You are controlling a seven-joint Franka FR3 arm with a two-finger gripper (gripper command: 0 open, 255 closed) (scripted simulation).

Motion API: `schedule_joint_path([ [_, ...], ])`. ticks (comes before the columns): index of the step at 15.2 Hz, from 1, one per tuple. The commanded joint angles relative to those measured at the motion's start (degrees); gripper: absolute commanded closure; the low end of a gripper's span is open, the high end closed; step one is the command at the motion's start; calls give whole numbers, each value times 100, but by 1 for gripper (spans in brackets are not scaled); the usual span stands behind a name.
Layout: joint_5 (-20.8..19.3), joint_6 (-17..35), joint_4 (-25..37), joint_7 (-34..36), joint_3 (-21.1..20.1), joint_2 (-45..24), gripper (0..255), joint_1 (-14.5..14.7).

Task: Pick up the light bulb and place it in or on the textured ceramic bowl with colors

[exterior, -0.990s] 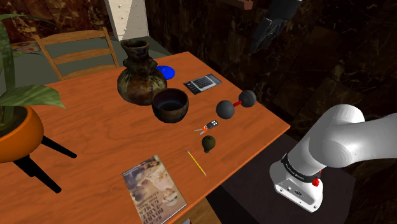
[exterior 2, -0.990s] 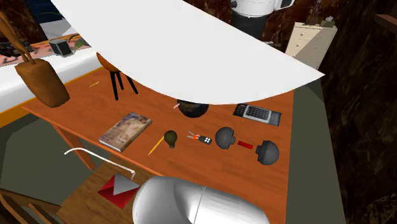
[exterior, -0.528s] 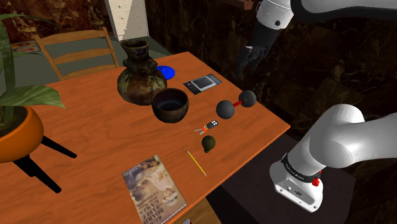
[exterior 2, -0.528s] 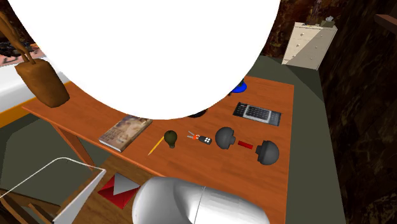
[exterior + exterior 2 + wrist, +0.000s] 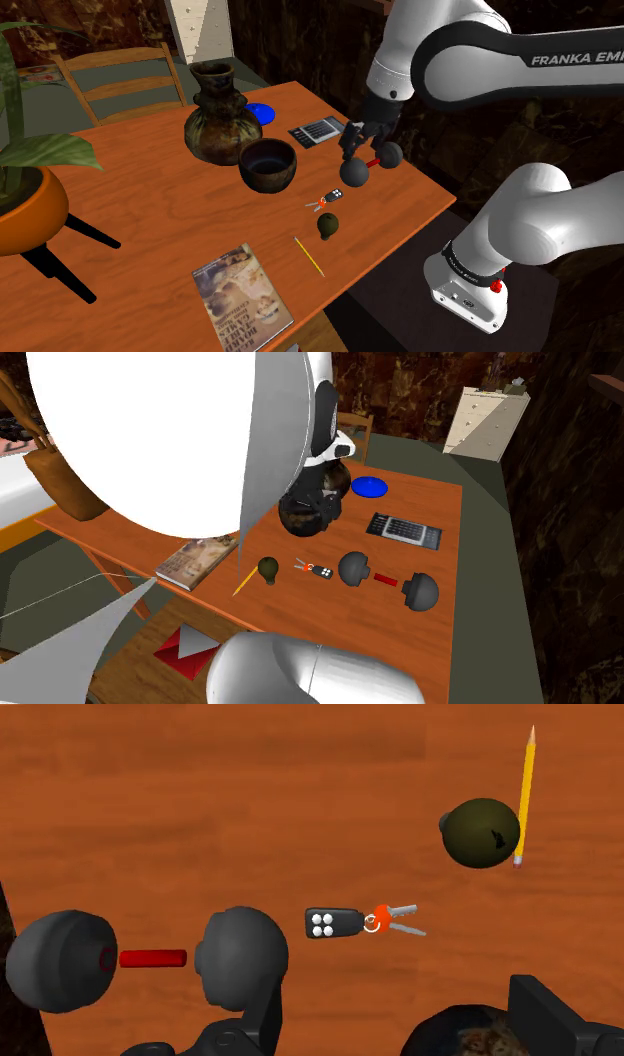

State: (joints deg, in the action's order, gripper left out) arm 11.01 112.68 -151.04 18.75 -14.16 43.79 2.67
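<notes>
The gripper (image 5: 353, 142) hangs above the smooth orange wood table (image 5: 150, 210). Its two black fingers (image 5: 542, 1016) are spread wide and clasp nothing. Below it lies a dumbbell (image 5: 152, 958), two dull grey balls joined by a thin red bar, and the gripper is over the gap between the dumbbell and the bowl.

The bulb (image 5: 481, 833) lies on the bare wood. It is a dark olive globe with a short stubby neck, matte rather than glassy. On one side, just beside it, is a slim yellow pencil (image 5: 524, 789). On the other side, a little apart, is a black key fob (image 5: 335, 923) with four pale buttons, an orange ring and two small grey keys. The fob sits between the bulb and the dumbbell, so the bulb is apart from the gripper.

The bowl (image 5: 268, 178) is round and deep, with a rough, mottled brown-black wall (no bright colours show on it). It stands upright near the fob, toward the shoulder view's left. Just behind it is a squat vase (image 5: 216, 120) with the same blotchy dark glaze and a flared neck.

A flat blue disc (image 5: 262, 112) and a grey calculator (image 5: 319, 131) lie near the far edge. A thin book (image 5: 243, 297) with a printed cover lies near the front edge.
</notes>
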Motion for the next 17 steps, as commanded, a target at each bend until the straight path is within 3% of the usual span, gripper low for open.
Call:
schedule_joint_path([
  [1,134,217,-141,289,-239,-140,0,59],
  [11,608,1629,-278,1822,-1587,-1775,0,163],
  [17,584,2230,-438,1977,-1803,-2246,0,106],
])
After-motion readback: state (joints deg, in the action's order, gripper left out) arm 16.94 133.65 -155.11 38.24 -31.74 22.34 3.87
